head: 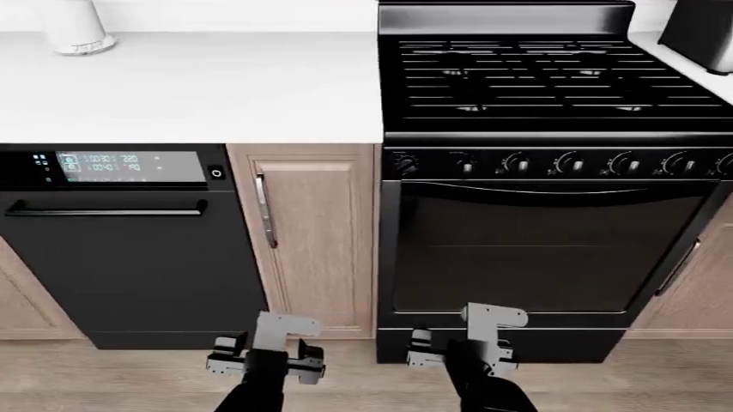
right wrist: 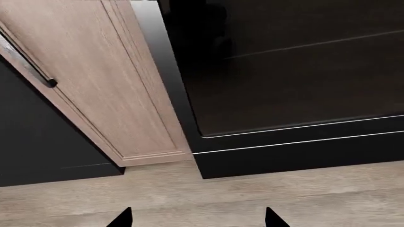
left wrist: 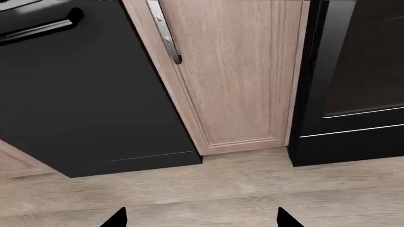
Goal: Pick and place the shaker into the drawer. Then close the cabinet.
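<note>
Neither red shaker nor wood drawer shows in any view, so first search beyond the narrow light-wood cabinet door (head: 307,240), both empty grippers, left (head: 266,359) and right (head: 463,352), low before it, fingertips apart.

Ahead of me, head view: white countertop (head: 195,86) spans the upper left of the frame, with a white rounded vessel (head: 75,27) at its far upper left corner. Below it sits a black dishwasher (head: 115,249) with a lit display panel (head: 115,163) and a dark bar handle (head: 103,209). Just right of it, a narrow wooden cabinet door (head: 315,240), shut, carrying a vertical steel bar handle (head: 264,210). Right half: black gas range (head: 516,69), knob row (head: 561,161), dark oven door (head: 538,249). Light wood floor (head: 115,378) along the bottom.
</note>
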`<state>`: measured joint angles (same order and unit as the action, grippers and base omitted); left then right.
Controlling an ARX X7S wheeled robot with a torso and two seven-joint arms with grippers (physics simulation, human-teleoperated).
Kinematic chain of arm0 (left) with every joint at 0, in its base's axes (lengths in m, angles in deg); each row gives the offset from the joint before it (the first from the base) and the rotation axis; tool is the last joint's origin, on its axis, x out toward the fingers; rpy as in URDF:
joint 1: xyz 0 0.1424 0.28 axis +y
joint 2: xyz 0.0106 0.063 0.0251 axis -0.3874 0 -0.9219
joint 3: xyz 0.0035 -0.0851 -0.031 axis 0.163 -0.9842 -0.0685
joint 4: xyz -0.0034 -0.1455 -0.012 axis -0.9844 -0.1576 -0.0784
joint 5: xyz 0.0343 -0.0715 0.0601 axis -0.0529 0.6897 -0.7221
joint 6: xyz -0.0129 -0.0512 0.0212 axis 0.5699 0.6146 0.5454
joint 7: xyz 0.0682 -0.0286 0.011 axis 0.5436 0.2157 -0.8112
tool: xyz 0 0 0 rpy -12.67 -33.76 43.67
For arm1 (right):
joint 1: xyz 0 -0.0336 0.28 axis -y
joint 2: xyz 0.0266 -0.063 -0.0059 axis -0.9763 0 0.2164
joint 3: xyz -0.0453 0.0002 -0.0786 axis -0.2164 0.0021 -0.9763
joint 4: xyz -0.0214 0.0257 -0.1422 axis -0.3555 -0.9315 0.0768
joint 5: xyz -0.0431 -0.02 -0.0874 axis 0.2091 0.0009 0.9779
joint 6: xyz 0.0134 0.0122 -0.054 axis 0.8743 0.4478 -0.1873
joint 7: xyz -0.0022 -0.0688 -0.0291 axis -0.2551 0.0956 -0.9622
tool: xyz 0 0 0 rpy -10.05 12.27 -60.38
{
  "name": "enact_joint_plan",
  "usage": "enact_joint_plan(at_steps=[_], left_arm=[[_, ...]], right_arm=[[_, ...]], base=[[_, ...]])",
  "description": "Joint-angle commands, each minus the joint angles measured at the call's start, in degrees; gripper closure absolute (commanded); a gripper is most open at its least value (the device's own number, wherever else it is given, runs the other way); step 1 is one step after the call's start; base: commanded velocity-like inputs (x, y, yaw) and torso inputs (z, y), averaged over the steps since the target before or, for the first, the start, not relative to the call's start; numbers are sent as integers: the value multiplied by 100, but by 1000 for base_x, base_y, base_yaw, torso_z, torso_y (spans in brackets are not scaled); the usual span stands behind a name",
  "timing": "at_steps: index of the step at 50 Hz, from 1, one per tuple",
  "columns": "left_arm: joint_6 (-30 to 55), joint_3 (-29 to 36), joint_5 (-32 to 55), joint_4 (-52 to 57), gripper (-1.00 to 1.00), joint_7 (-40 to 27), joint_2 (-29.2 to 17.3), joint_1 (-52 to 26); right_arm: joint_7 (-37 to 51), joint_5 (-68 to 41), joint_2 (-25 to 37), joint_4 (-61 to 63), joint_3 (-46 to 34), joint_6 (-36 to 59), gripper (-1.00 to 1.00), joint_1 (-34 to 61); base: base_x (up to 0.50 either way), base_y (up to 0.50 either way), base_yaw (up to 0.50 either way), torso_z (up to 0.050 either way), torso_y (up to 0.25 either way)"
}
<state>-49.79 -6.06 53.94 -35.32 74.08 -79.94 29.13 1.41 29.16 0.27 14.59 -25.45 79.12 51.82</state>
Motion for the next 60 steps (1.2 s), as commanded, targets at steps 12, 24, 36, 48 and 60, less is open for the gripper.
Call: enact_joint_plan(at_steps=[12,24,36,48,60], left_arm=[[-47,110,12,0,-100,-22,1,16],[-57,265,129,0,-100,63,3,20],[-170,339,233,0,-100,94,-5,4],[-167,-73,807,3689,-100,16,-1056,1099],[2426,-926,1989,8239,-100,-44,-3233,347]], right_arm=[[-104,-33,-1,0,-77,-30,-100,-4],[-98,21,4,0,251,-130,-100,-12],[-85,59,2,1,244,-207,-100,-15],[1229,-463,1283,5979,384,2151,-100,-1957],[2274,-2776,3711,11374,2824,6287,-100,-1367]], base=[[331,374,0,0,0],[208,85,0,0,0],[0,0,0,0,0],[0,0,0,0,0],[0,0,0,0,0]])
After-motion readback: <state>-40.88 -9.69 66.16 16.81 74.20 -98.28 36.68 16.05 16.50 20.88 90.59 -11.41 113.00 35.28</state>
